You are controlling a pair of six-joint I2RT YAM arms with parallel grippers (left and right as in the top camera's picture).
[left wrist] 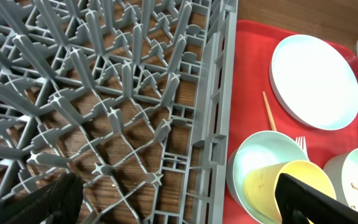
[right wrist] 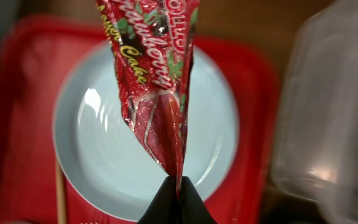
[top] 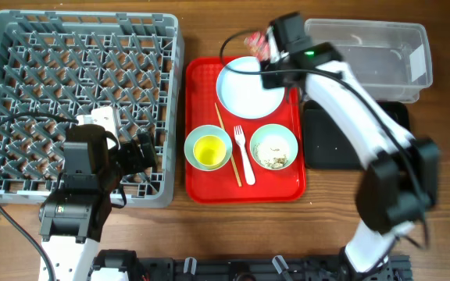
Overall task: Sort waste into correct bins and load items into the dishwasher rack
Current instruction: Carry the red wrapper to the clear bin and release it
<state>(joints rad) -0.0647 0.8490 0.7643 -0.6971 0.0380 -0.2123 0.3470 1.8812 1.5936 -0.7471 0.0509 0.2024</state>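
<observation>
- Wrapper (right wrist: 157,81), red, is hanging pinched by its tip in right tool (right wrist: 178,193), fingers clamping together on it, over plate (top: 248,87) near table (top: 209,23) far edge.
- Left tool (left wrist: 179,186) is hovering with fingers apart, gripping nothing, over rack (top: 84,101) near left edge.
- Yellow cup (top: 208,151) is sitting in bowl (top: 191,140); second bowl (top: 274,147) is holding crumbs (top: 272,156).
- Clear tub (top: 373,55) is sitting at far right corner, black tray (top: 326,144) just beside it.

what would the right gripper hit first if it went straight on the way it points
Probably the round plate on the red tray: the right gripper, shut on the red wrapper, points down at it. Height above it is unclear.
</observation>
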